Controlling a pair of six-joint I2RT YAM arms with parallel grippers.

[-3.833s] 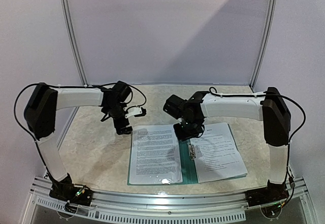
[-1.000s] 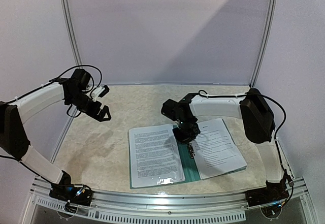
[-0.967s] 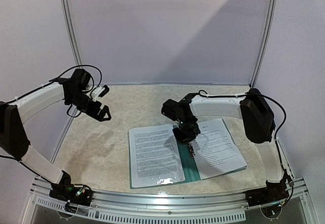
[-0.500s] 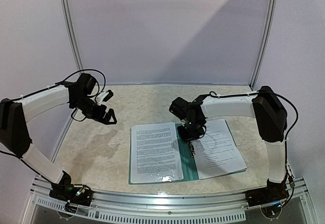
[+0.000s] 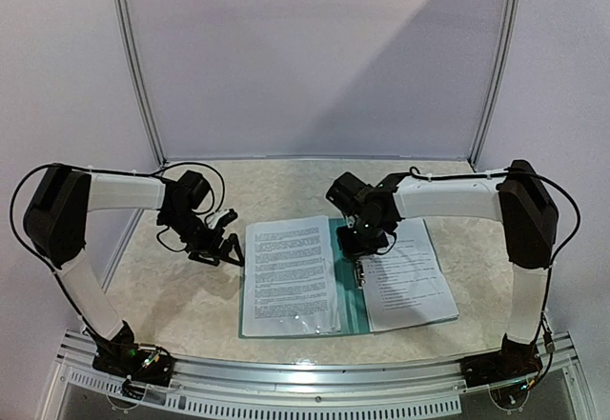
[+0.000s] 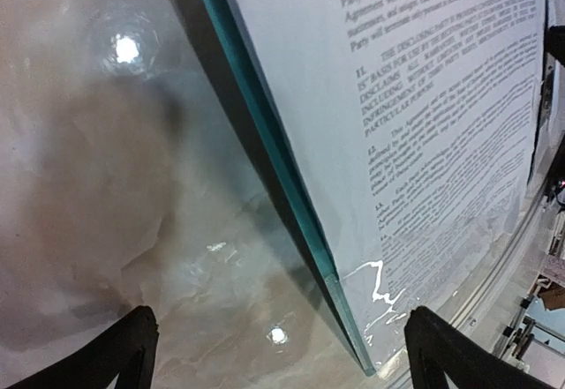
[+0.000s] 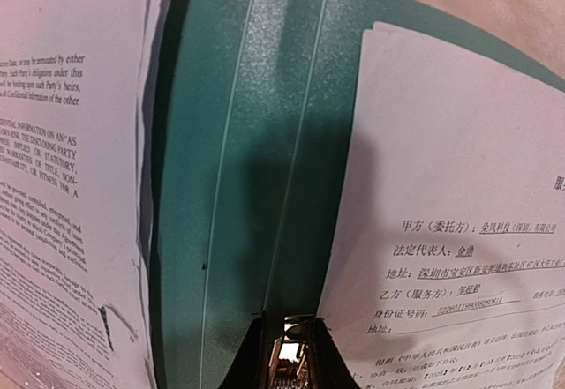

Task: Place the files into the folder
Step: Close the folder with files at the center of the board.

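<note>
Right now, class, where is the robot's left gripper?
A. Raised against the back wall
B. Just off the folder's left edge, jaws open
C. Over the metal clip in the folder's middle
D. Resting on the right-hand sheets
B: the top view shows the left gripper open beside the left edge of the teal folder; the right gripper is the one at the metal clip.

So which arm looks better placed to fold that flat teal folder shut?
Probably the left: its open left gripper sits beside the left edge of the flat teal folder, while the right gripper pinches the silver metal clip.
</note>
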